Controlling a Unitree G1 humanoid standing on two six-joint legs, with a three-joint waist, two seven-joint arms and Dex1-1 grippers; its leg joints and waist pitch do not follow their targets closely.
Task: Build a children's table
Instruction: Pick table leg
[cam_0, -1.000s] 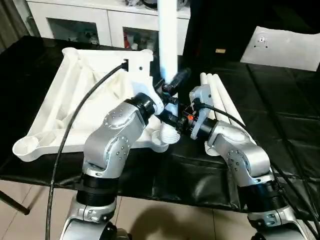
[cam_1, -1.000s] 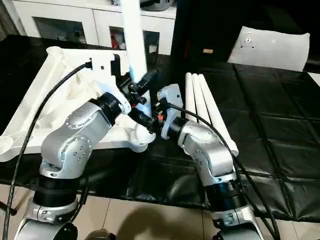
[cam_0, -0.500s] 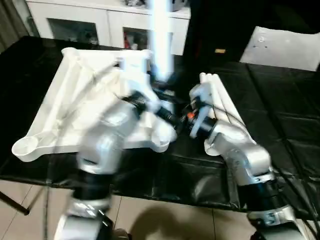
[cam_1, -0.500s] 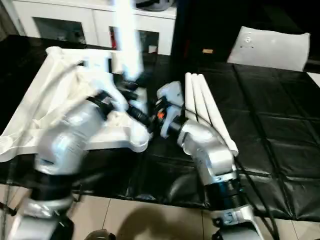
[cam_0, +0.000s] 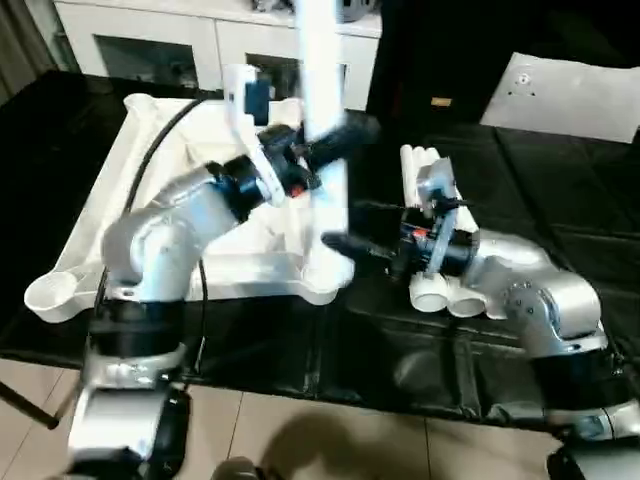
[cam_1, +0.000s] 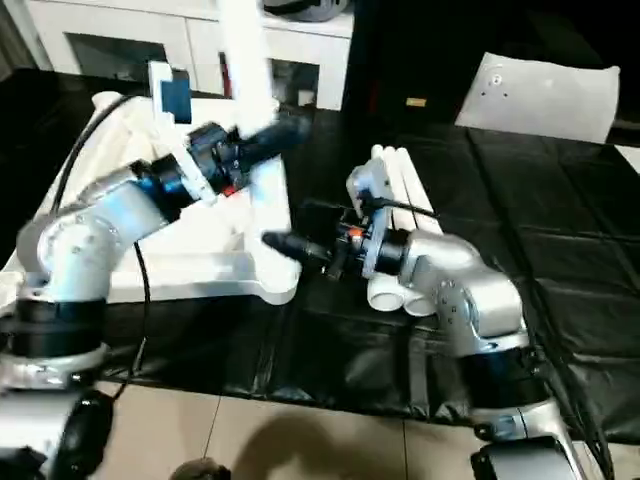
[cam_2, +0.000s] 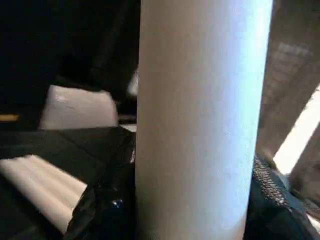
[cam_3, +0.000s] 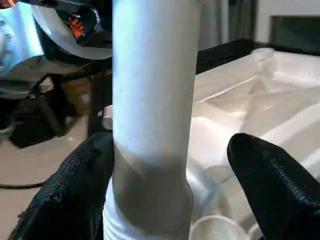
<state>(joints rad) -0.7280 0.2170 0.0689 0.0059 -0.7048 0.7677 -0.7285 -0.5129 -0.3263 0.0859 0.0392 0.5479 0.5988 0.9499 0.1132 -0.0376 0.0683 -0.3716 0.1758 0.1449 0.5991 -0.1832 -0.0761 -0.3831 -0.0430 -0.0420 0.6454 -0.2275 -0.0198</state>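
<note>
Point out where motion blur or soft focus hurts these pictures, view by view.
Left eye view: the left gripper and the upright leg smear with motion; the tabletop stays fairly crisp. Right eye view: the same smear, plus the right gripper. Left wrist view: the leg looms soft, out of focus. Right wrist view: the fingers look soft.

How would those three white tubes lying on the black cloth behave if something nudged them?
The three spare legs are round and smooth, so they would probably roll sideways on the black cloth. They look hollow at their open ends, so likely light for their length. They seem stiff, lying straight like the upright leg.
</note>
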